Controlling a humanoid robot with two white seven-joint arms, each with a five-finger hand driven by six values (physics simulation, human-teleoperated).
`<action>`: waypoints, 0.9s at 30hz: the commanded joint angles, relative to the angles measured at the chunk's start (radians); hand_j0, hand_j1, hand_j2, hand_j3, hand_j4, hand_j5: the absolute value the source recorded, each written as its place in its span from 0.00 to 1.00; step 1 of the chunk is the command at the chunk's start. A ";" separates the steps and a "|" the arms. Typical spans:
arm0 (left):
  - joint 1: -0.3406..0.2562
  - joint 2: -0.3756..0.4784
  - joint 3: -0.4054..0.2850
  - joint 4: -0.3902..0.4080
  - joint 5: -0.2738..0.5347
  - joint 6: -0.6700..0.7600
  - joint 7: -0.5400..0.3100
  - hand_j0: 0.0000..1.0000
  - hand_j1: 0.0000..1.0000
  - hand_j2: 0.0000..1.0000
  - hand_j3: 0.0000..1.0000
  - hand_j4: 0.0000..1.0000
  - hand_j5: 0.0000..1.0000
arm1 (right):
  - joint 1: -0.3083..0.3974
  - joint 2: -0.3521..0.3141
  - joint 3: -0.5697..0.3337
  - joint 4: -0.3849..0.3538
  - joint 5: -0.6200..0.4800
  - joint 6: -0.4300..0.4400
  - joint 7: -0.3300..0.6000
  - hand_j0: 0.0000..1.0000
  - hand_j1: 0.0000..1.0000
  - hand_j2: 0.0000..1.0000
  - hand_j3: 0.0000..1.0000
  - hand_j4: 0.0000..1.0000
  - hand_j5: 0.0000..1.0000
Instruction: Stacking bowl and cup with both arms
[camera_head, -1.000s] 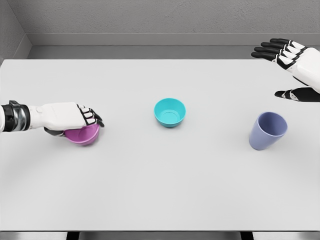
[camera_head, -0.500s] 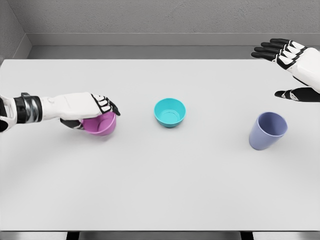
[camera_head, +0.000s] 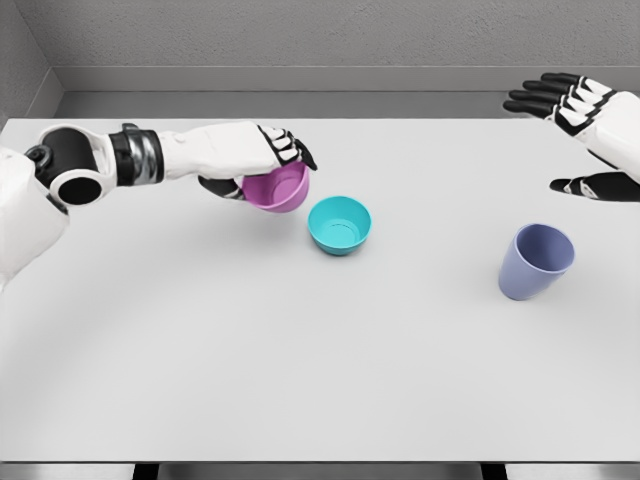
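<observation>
My left hand (camera_head: 262, 160) is shut on a magenta bowl (camera_head: 276, 189), held above the table just up and left of the teal bowl (camera_head: 339, 223). The teal bowl stands upright near the table's middle. A lavender cup (camera_head: 536, 261) stands at the right, upright. My right hand (camera_head: 578, 130) hovers open at the far right, above and behind the cup, with nothing in it.
The white table (camera_head: 320, 380) has a grey wall behind it and a dark front edge at the bottom of the view. My left forearm (camera_head: 120, 158) stretches across the table's left rear.
My left hand has carried the magenta bowl up and to the right, from the left side of the table to beside the teal bowl. The right hand has stayed put.
</observation>
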 joint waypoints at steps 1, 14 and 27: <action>0.000 -0.063 -0.001 0.051 -0.019 0.002 0.004 0.48 0.48 0.48 0.48 0.48 0.48 | 0.000 -0.003 -0.005 0.000 -0.006 0.000 -0.001 1.00 1.00 1.00 1.00 1.00 1.00; -0.028 -0.224 -0.035 0.127 -0.105 0.002 0.004 0.50 0.50 0.50 0.50 0.50 0.50 | 0.000 -0.003 -0.005 0.005 -0.006 0.000 -0.001 1.00 1.00 1.00 1.00 1.00 1.00; -0.026 -0.223 -0.073 0.159 -0.135 0.002 0.004 0.53 0.53 0.53 0.53 0.53 0.53 | 0.000 -0.004 -0.005 0.006 -0.006 0.000 -0.001 1.00 1.00 1.00 1.00 1.00 1.00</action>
